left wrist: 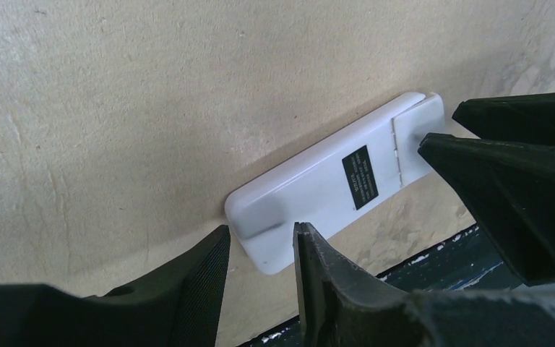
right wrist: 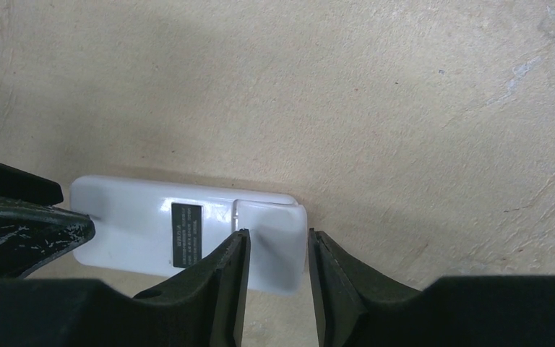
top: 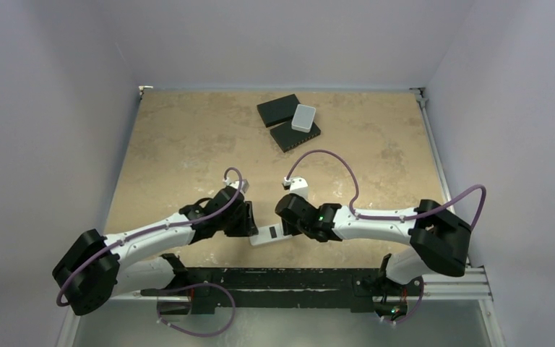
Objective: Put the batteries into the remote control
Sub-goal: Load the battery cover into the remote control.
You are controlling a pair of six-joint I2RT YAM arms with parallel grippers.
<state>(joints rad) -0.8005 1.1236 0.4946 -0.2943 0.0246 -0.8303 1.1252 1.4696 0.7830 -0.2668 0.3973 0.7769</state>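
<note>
The remote control (left wrist: 311, 191) lies back up on the desk (left wrist: 115, 108), one end at each pair of jaws. The left gripper (left wrist: 260, 230) has its jaws narrowly parted at the plain end, the right gripper (right wrist: 278, 235) likewise over the cover end; neither seems to grip it

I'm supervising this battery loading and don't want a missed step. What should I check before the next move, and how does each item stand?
1. Remote control flat on the table, back up: ok.
2. Battery cover off: not ok, it looks closed.
3. Batteries in sight: not ok, none shows in any view.
4. Left pincer open at the plain end: ok.
5. Right pincer open over the cover end: ok.
6. Either pincer pressing on the remote: cannot tell.
</note>
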